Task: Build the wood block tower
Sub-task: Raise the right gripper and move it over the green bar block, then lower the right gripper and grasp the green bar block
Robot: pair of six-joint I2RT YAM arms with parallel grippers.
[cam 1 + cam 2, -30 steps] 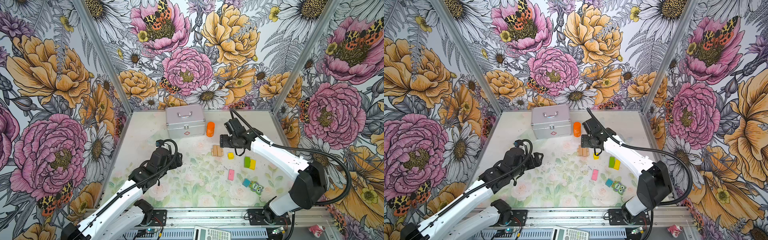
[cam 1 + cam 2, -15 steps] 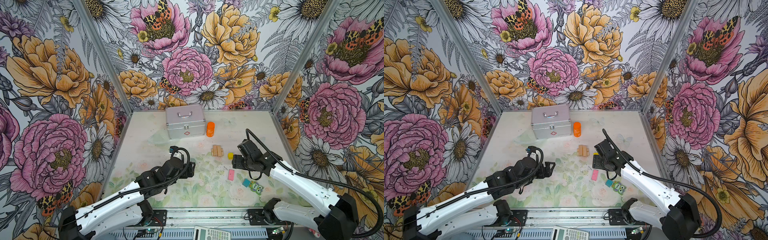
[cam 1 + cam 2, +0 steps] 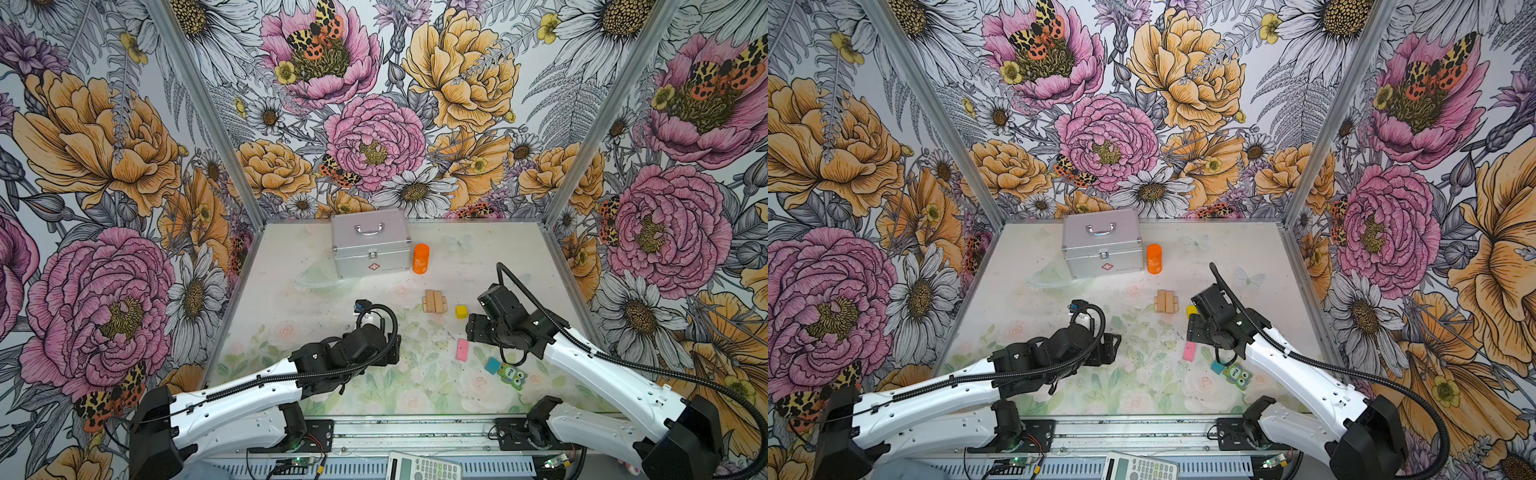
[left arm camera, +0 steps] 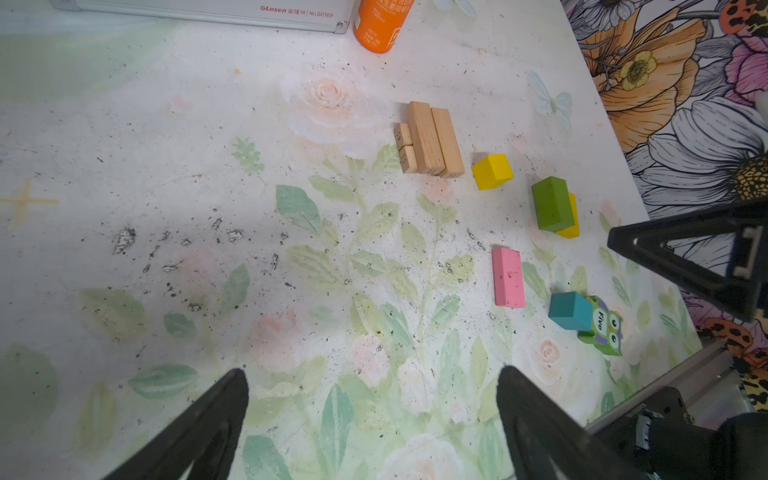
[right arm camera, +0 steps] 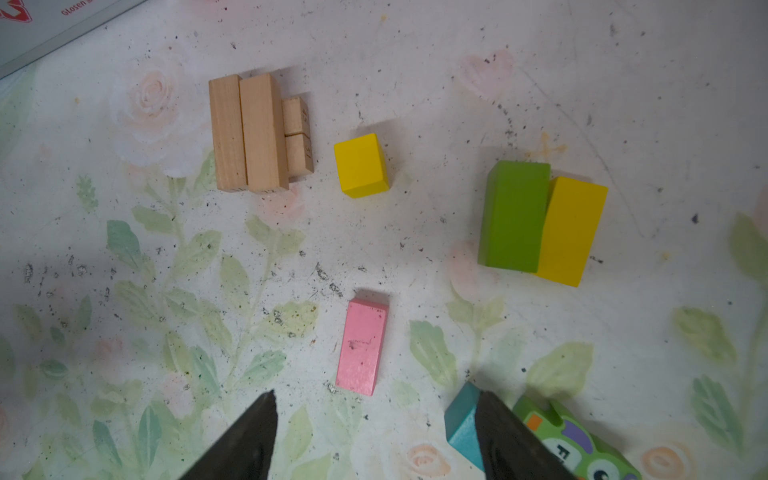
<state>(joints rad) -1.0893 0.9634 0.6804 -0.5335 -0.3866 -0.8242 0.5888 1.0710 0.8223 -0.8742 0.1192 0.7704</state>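
Note:
The coloured blocks lie loose and flat on the table; only the start of a tower shows. Two tan planks (image 3: 435,301) lie side by side across two others. A yellow cube (image 5: 361,165) sits beside them. A green bar (image 5: 514,216) and a yellow bar (image 5: 571,230) touch each other; my right arm hides them in both top views. The pink plank (image 3: 462,349) lies nearer the front, with a teal cube (image 3: 492,365) against the owl piece (image 3: 512,375). My right gripper (image 5: 374,436) hangs open just short of the pink plank, holding nothing. My left gripper (image 4: 372,415) is open over bare table, left of the blocks.
A silver metal case (image 3: 368,249) and an orange bottle (image 3: 421,258) stand at the back, behind the tan planks. Flowered walls close in the table on three sides. A calculator (image 3: 424,467) lies on the rail in front.
My right arm has drawn back from the tan planks toward the front, to above the pink plank. My left arm has reached further right toward the table's middle. No block has moved.

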